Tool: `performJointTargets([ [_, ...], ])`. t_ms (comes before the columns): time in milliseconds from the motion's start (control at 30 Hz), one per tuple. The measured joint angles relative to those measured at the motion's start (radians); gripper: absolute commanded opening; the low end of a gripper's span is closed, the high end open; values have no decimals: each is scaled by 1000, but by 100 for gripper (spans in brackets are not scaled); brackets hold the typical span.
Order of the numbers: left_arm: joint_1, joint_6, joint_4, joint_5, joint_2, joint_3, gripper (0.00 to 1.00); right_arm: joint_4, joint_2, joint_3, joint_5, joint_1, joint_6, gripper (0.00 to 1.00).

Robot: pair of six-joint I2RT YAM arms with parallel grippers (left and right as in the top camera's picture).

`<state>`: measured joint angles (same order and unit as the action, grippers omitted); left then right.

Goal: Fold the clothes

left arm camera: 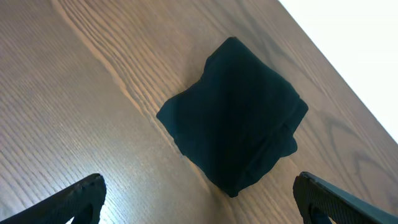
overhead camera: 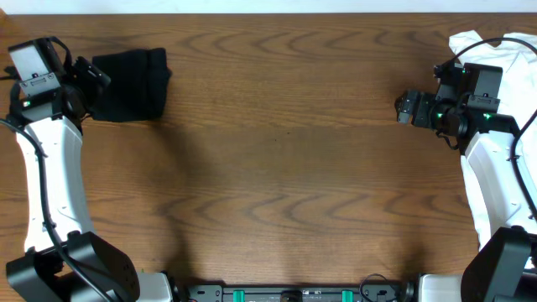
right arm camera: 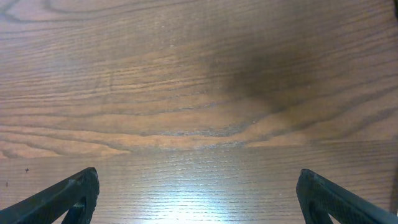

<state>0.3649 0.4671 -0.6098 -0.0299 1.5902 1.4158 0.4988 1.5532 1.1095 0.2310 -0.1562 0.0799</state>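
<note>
Two claws, both spread wide, both empty. My left claw (left arm camera: 199,198) hovers at the far left corner of the brown wood-grain table (overhead camera: 285,168), fingers well apart with nothing between them. One black shirt of soft thin fabric (left arm camera: 233,118) lies folded into a compact bundle on the table just ahead of that claw, clear of both fingers. My right claw (right arm camera: 198,190) hangs over plain wood on the right side, jaws fully apart, gripping nothing. A crumpled white cloth (overhead camera: 470,42) sits at the far right corner, partly behind my right arm.
</note>
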Motion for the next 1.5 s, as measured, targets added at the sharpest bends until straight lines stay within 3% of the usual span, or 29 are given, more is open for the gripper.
performJointTargets([
  [1500, 0, 0, 0, 0, 0, 0, 98, 21, -11, 0, 0, 1, 0, 99],
])
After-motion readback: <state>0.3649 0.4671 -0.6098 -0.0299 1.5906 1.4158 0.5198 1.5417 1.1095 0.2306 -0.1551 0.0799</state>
